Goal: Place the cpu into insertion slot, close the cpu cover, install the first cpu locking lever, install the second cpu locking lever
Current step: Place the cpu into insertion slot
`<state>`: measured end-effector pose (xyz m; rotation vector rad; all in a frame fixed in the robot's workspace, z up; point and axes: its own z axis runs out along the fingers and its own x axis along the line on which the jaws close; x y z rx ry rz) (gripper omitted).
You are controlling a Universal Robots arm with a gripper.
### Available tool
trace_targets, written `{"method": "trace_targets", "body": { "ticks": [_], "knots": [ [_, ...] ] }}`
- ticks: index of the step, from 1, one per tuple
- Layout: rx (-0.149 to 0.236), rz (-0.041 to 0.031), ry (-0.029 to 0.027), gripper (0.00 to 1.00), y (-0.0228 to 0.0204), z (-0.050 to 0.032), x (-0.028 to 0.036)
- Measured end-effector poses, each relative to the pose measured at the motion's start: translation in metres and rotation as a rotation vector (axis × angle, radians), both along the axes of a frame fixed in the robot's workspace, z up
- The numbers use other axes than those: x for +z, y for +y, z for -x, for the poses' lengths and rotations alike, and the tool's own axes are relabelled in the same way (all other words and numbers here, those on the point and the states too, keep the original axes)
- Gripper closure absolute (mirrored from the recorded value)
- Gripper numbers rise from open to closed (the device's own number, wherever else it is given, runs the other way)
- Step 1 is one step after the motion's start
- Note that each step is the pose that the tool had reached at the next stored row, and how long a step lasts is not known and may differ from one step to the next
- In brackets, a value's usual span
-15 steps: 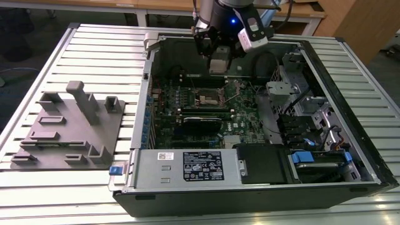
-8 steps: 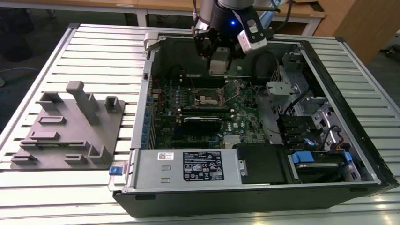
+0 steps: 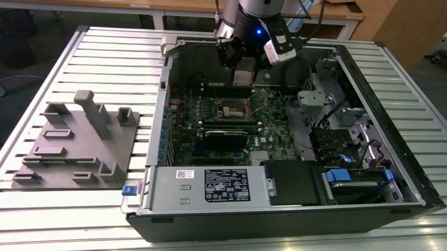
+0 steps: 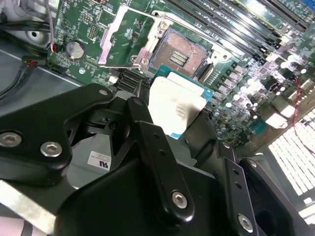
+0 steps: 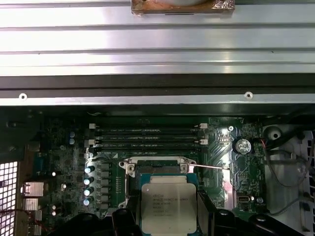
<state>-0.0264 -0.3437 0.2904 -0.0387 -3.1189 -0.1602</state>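
So, your tool (image 5: 169, 222) is clamped on the cpu (image 5: 169, 199) right above the empty insertion slot (image 4: 192, 46), cpu cover (image 4: 109, 39) flipped open, so you've got seating, closing and locking all left.

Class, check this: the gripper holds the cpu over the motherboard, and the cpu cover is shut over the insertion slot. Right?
No: the second wrist view shows the cpu cover swung open beside the bare insertion slot. The gripper does hold the cpu over the motherboard.
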Motion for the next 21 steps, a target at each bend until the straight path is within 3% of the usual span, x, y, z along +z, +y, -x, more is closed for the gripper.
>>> {"method": "trace_targets", "body": {
  "ticks": [6, 21],
  "knots": [
    [0.005, -0.0075, 0.0000, 0.46, 0.0000, 0.0000, -0.0086],
    [0.010, -0.0089, 0.0004, 0.46, 0.0000, 0.0000, -0.0189]
  ]
}}
